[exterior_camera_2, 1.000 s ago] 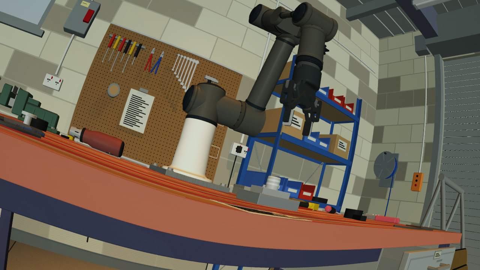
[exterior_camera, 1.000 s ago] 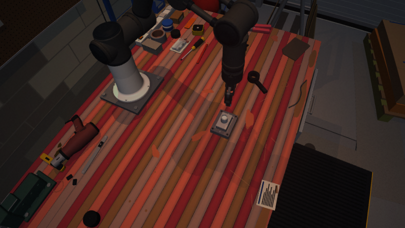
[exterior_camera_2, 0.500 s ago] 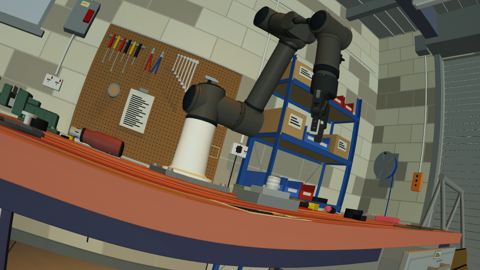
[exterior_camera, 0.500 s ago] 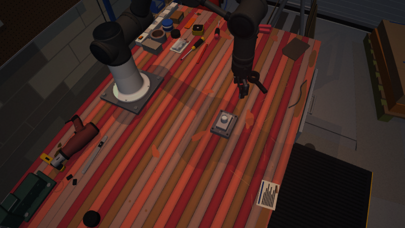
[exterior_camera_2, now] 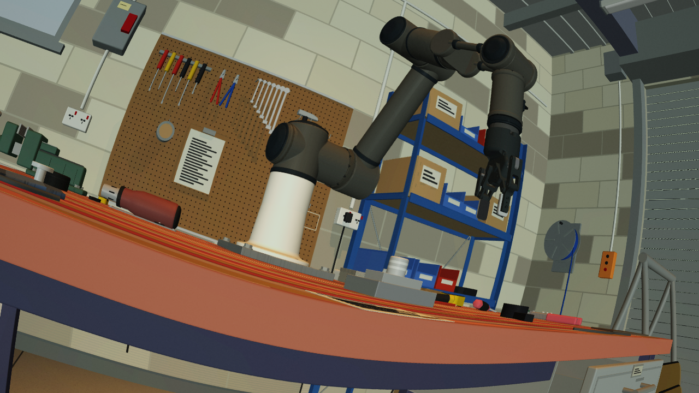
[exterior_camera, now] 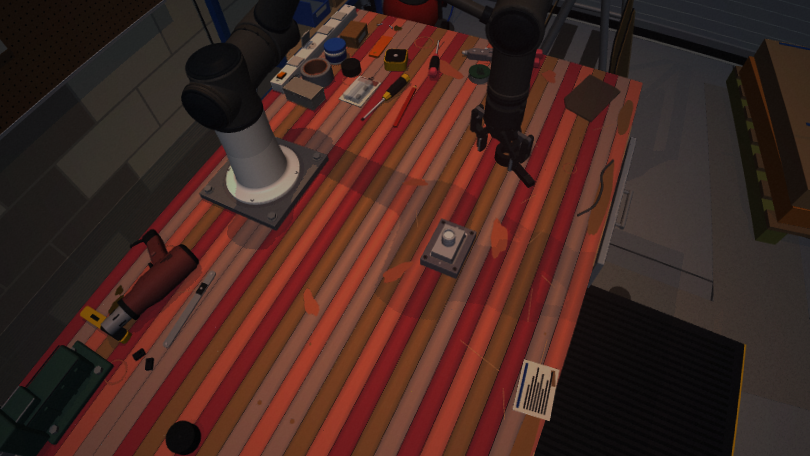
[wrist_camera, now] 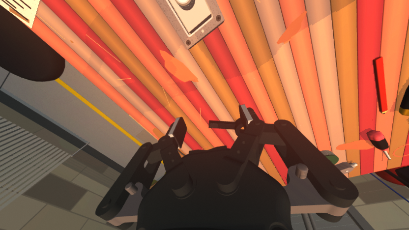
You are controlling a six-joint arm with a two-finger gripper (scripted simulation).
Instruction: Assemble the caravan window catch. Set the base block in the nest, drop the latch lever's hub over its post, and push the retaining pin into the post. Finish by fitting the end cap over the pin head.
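The latch lever [exterior_camera: 514, 165], a dark ring hub with a straight arm, lies flat on the striped bench directly under my gripper [exterior_camera: 503, 144], and from the wrist camera the lever [wrist_camera: 228, 124] shows partly behind one finger. My gripper [wrist_camera: 211, 123] hangs well above the bench [exterior_camera_2: 493, 207] and is open and empty. The grey base block [exterior_camera: 448, 246] sits in the nest plate nearer the bench middle, its pale round post [exterior_camera_2: 397, 266] standing up with nothing on it. I cannot pick out the pin or the end cap with certainty.
The bench's right edge [exterior_camera: 615, 187] runs close beside the gripper, with a dark curved cable [exterior_camera: 598, 190] lying near it. Screwdrivers [exterior_camera: 391, 93], tape rolls and small boxes crowd the far end near the arm's base [exterior_camera: 263, 175]. A paper sheet [exterior_camera: 535, 390] lies at the near right corner.
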